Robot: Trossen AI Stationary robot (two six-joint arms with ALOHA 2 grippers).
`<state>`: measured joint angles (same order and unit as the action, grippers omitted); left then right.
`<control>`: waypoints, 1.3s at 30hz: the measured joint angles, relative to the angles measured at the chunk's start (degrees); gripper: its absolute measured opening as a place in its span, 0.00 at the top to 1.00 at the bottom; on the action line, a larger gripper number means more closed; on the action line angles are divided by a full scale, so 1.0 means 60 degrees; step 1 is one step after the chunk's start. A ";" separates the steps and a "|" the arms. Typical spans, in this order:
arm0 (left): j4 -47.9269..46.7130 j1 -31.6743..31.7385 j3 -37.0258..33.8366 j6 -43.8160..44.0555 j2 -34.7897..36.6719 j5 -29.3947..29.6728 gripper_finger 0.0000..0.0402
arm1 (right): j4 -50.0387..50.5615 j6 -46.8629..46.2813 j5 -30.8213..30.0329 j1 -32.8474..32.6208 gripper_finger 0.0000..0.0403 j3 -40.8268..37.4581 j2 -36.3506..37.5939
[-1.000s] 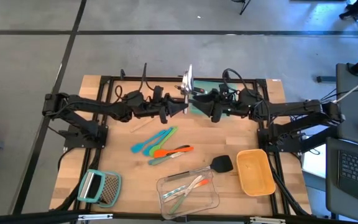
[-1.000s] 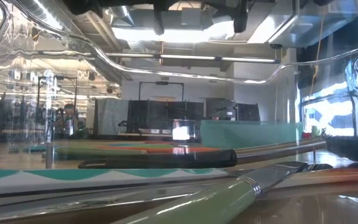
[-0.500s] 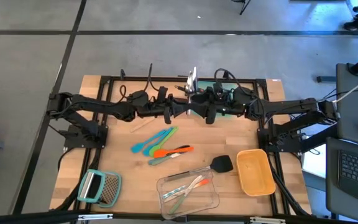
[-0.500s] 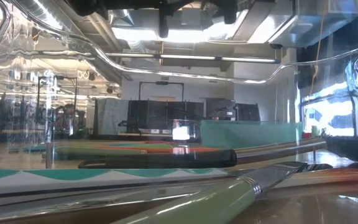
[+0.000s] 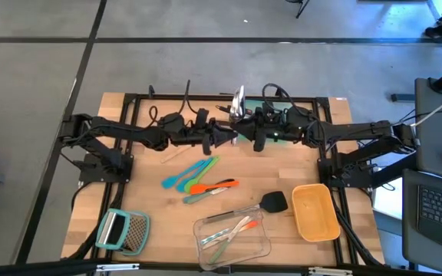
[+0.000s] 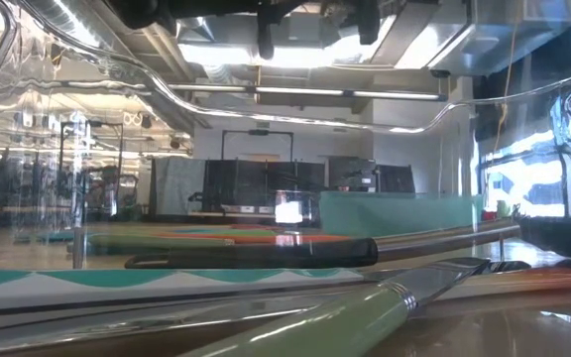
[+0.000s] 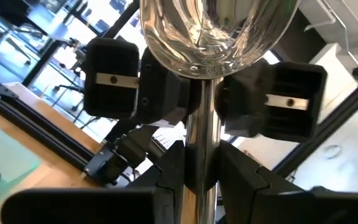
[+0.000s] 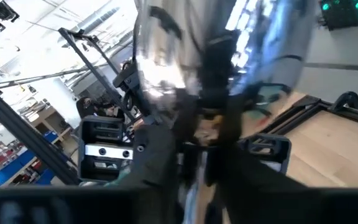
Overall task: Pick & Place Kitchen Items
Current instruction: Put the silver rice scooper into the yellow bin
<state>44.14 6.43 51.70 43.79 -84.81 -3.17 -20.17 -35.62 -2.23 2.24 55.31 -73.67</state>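
Grey floor (image 5: 37, 69); bright ceiling lights (image 6: 295, 55).

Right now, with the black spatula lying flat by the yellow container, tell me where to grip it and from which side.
Grip the black spatula on its steel handle, about midway, coming straight down with the fingers across the handle. The head is broad and flat on the table, close to the yellow container, and the handle's far end reaches the clear container.

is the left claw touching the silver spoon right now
Touching. The left wrist view shows the left claw shut on the silver spoon, with its dark fingers pressed against both sides of the handle.
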 joint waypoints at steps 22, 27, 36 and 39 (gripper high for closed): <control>-0.2656 0.0037 -0.0015 0.0364 0.1058 -0.0656 0.51 | 0.5930 -0.1191 0.0011 -0.0037 0.84 0.1463 0.0915; -0.4288 0.0088 -0.0011 -0.0158 0.1822 -0.0225 0.51 | 1.0285 -0.1770 -0.0245 -0.0343 0.84 0.2879 0.0951; -0.5059 0.0122 -0.0015 -0.0761 0.2433 0.0371 0.54 | 1.4771 -0.3567 0.0588 -0.1408 0.84 0.3095 0.0954; -0.5058 0.0149 -0.0015 -0.0761 0.2433 0.0370 0.54 | 1.5573 -0.4607 0.0599 -0.2100 0.84 0.3000 0.1087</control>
<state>13.80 7.33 51.62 39.22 -70.22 -0.95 73.27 -63.26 1.37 -10.36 73.31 -67.14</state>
